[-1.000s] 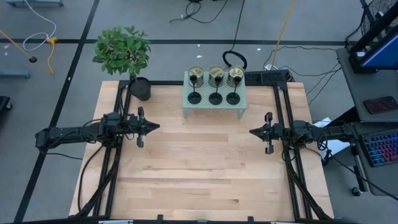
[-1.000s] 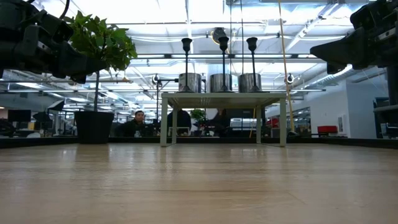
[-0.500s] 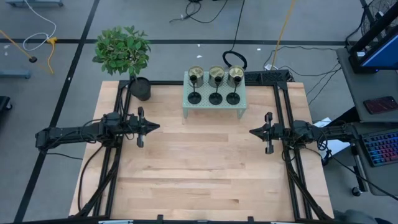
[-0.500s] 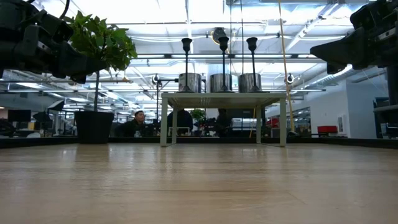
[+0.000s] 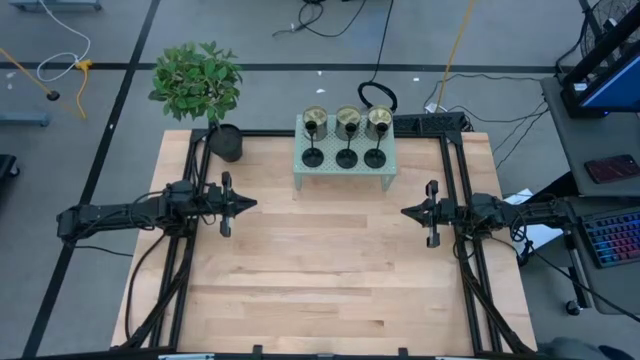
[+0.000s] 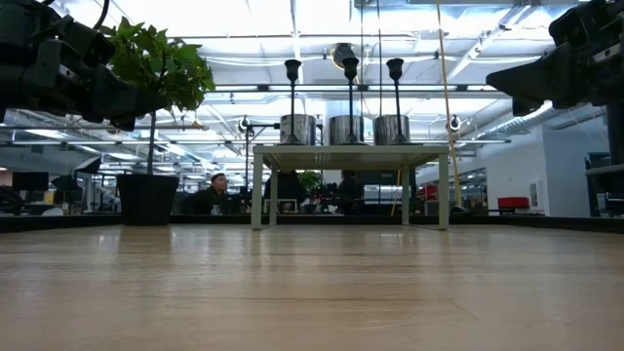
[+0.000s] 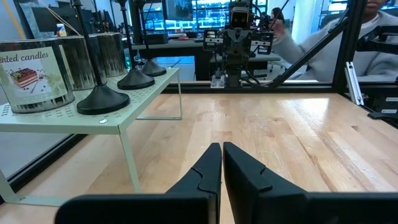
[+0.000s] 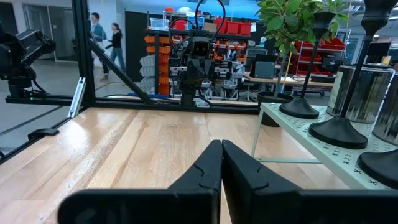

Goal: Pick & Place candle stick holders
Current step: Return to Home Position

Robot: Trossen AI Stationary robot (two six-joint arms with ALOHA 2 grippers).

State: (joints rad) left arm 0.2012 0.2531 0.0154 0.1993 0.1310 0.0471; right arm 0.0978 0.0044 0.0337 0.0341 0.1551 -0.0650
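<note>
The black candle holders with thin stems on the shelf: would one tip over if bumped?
Probably fairly easily near the top: each tall black candle holder has a long thin stem over a small round base. A low push would likely slide it on the pale green metal shelf instead. It looks rigid, so it should not bend.

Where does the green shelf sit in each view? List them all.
High view: green shelf at the table's far edge, centre.
Low view: centre.
Left wrist view: close up, tins on it.
Right wrist view: close up, plant behind it.
Shared landmark: black candle holders on top.
</note>
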